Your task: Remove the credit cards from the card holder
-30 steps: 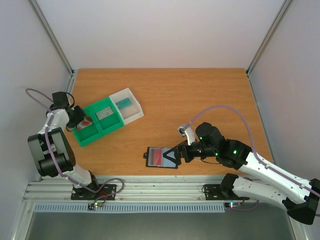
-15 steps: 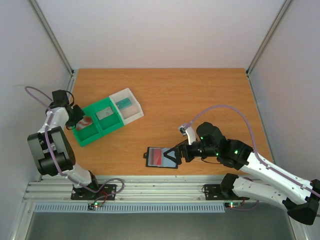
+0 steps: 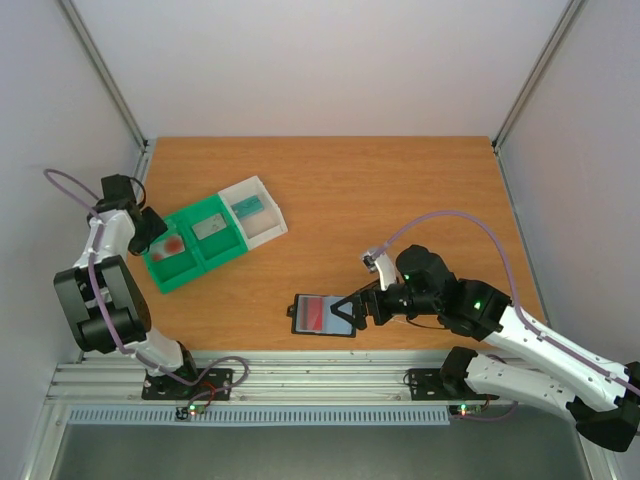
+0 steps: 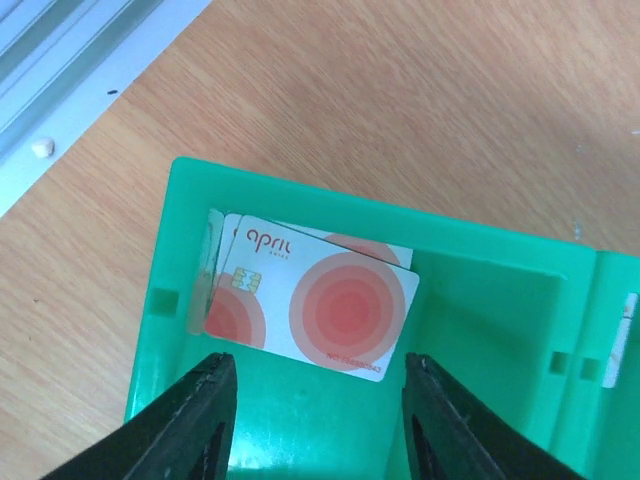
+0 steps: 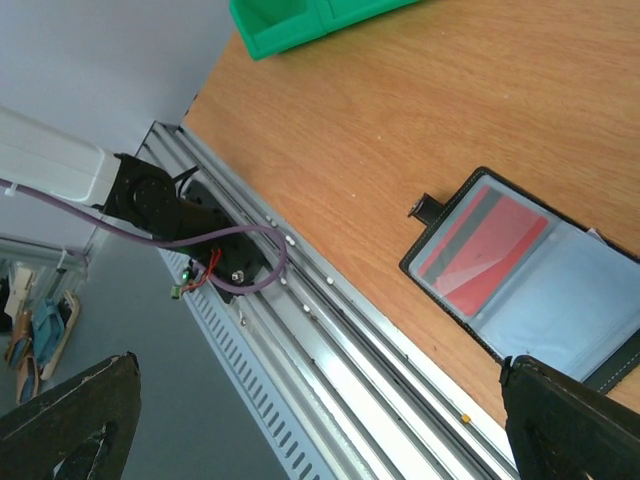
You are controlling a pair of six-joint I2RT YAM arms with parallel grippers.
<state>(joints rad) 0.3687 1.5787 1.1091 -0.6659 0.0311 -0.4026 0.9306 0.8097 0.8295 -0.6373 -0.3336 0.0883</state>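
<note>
Card holder [image 5: 575, 292] open flat, black rim, grey-blue lining, red card [image 5: 483, 250] inside.

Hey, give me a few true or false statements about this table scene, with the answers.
1. A red card sits in the card holder. True.
2. The left claw grips a card. False: its jaws stand open above a red-circled card lying in the green tray.
3. The card holder is folded shut. False: it lies open.
4. A teal card lies in the white compartment. True.
5. The right claw is shut. False: it is open over the card holder.
</note>
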